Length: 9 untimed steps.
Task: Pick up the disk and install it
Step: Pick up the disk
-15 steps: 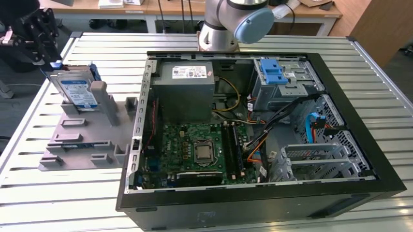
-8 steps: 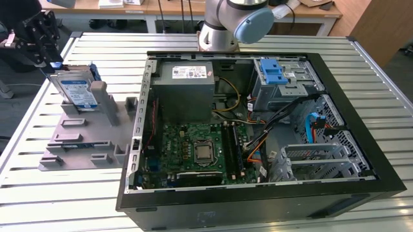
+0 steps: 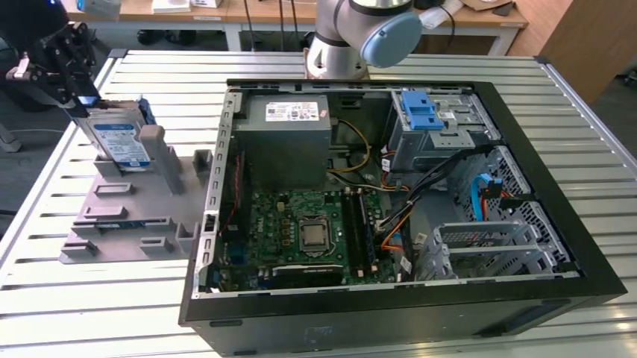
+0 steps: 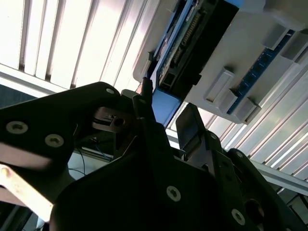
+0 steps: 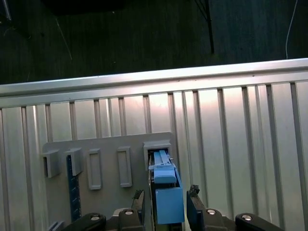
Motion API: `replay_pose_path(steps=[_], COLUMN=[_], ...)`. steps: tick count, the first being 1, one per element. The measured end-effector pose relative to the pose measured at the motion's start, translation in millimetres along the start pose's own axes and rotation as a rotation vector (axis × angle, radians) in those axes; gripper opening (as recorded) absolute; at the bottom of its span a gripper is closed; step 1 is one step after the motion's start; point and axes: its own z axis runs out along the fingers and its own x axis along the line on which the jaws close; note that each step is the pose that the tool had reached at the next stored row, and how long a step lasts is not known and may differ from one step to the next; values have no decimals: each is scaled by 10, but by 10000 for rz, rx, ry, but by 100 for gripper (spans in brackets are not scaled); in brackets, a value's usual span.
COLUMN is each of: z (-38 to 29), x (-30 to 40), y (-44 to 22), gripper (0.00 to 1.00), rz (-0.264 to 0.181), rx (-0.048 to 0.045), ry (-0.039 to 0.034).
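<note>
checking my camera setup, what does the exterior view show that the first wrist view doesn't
Exterior view: the open computer case with its circuit board and power supply. First wrist view: a look straight down at the tool's fingers, apart on each side of the disk's blue frame. Both: the disk standing in the grey holder on the slatted table.

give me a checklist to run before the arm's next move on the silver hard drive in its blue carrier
1. Silver hard drive in blue plastic carrier upright in grey slotted holder: ok.
2. Black gripper straddling the drive: ok.
3. Fingers clamped on it: not ok, gaps either side.
4. Black computer case open: ok.
5. Metal cage under light-blue latch free: cannot tell.
</note>
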Motion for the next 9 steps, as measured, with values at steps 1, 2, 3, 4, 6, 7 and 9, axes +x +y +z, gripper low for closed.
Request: replay_pose_path(steps=[1, 2, 3, 4, 6, 7, 9], z=[14, 29, 45, 61, 98, 116, 149], x=[-2, -2, -2, -2, -2, -2, -1], y=[0, 1, 2, 4, 7, 10, 14], gripper=[47, 47, 47, 47, 47, 47, 47], rz=[0, -2, -2, -3, -23, -51, -130], rx=[0, -1, -1, 0, -1, -1, -2], ry=[0, 0, 0, 0, 0, 0, 1])
